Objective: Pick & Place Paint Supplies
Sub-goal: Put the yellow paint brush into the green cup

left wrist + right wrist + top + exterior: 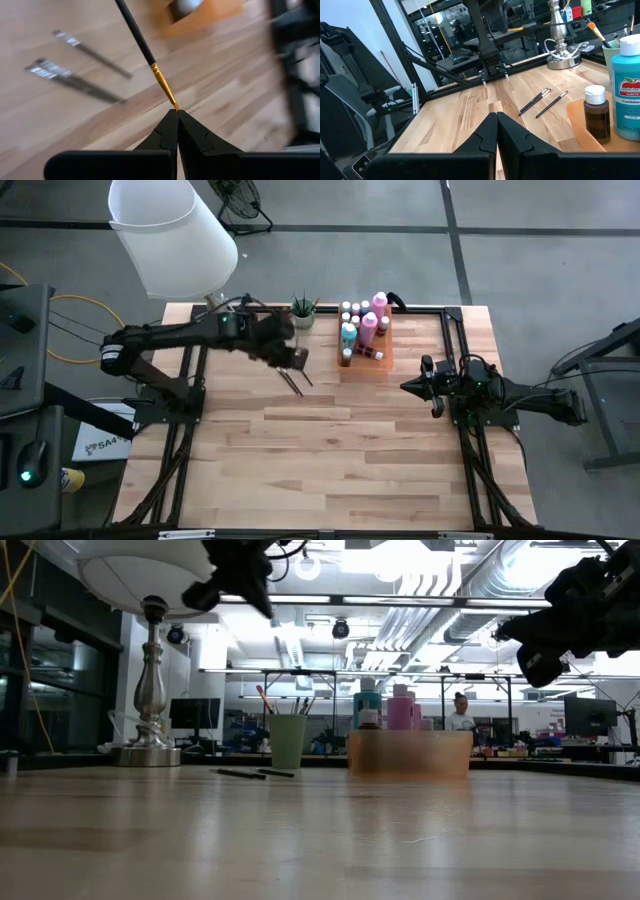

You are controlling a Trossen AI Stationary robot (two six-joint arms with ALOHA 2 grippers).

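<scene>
My left gripper (176, 111) hangs over the table's middle (292, 358) and is shut on a thin paintbrush (142, 45) with a black handle and a gold ferrule. Other brushes (75, 82) lie flat on the wood below it (295, 380). Past them a green cup (303, 310) holds more brushes, and an orange tray (378, 362) carries pink, teal and brown paint bottles (368, 325). My right gripper (408, 387) waits shut at the table's right side, nothing in it (496, 116). My left gripper pinches the brush at its bristle end, just below the gold ferrule (171, 100), between the tips of its two fingers. The fingers slant down and the brush sticks out at a steep angle to them, handle pointing away. The brush is lifted clear of the table.
A large white lampshade (170, 235) on a silver base (150, 690) stands at the far left corner. A black frame rail (455, 350) runs along the table's right side. Bare wood (320, 470) fills the near half.
</scene>
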